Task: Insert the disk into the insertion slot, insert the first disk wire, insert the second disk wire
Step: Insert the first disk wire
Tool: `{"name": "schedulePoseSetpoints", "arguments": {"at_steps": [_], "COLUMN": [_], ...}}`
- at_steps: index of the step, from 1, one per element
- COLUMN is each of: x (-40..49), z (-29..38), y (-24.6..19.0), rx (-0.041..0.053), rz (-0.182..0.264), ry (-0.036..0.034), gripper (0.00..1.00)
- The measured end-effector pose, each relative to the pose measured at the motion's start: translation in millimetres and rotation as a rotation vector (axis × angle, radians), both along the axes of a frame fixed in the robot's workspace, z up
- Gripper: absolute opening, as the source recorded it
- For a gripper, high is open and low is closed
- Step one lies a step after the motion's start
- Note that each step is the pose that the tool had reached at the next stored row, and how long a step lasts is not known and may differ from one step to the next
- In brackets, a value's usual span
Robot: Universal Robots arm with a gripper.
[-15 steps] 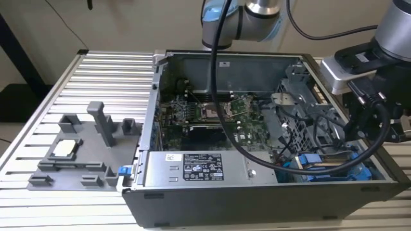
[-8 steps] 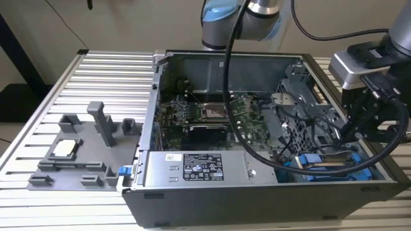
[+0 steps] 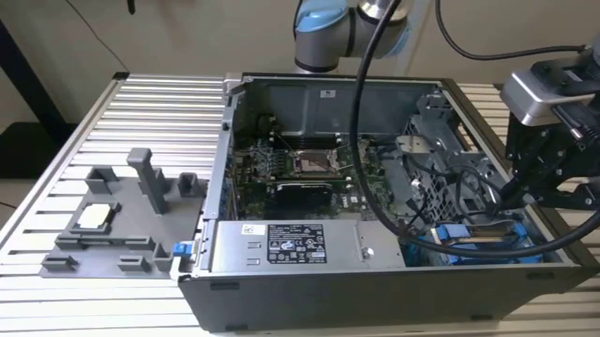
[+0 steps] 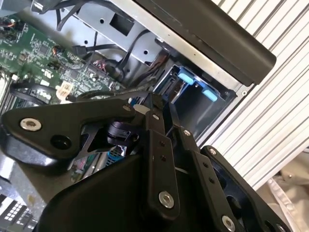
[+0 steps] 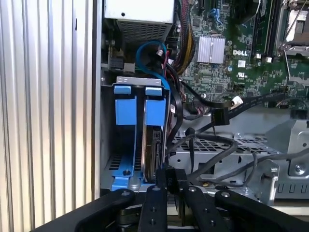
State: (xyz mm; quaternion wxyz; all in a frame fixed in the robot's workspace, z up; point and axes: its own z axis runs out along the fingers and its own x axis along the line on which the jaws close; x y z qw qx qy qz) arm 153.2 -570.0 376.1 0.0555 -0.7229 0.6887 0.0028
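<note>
**Exterior view.** The gripper (image 3: 513, 198) hangs over the corner of the open computer case (image 3: 310, 281) at the exterior view's right. The disk (image 3: 473, 247), in its blue carrier, lies directly below and ahead of the gripper, seated low in the case. Judged from this, the insertion step looks complete.

**First wrist view.** The fingers (image 5: 155, 193) are drawn together to a narrow gap. Nothing can be made out between them, but they read as closed on something thin. The disk stands on edge inside the insertion slot (image 5: 105, 159). Its long axis runs straight away from the fingertips, in line with the gripper's reach. The near end sits just ahead of the tips, but contact cannot be confirmed. A black wire connector (image 5: 218, 116) hangs free, off to one side of the gripper and farther from it than the disk's near end. It is not plugged in.

**Second wrist view.** The blue carrier tabs lie just beyond the closed tips, on the slot's far side from the gripper body.
</note>
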Motion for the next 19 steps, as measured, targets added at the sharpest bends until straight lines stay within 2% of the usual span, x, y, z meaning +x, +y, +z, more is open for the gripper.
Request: {"name": "schedulePoseSetpoints", "arguments": {"at_steps": [2, 5, 8, 9, 11, 13, 14, 19], "x": [3.8, 4.6, 4.9, 5.4, 7.2, 8.8, 9.2, 9.2], "z": [-0.3, -0.8, -1.2, -1.3, -1.5, -1.9, -2.0, -1.9], "y": [0.0, 0.0, 0.0, 0.0, 0.0, 0.1, 0.1, 0.0], "rx": [-0.0001, 0.0002, 0.0089, 0.009, 0.0077, 0.0054, 0.0051, 0.0049], "rz": [0.0, 0.0, -0.001, -0.001, -0.002, -0.003, -0.004, -0.004], "ry": [0.0079, 0.0093, 0.0118, 0.0163, 0.0361, 0.0502, 0.052, 0.0522], "gripper": [0.19, 0.19, 0.19, 0.19, 0.19, 0.19, 0.19, 0.19]}}
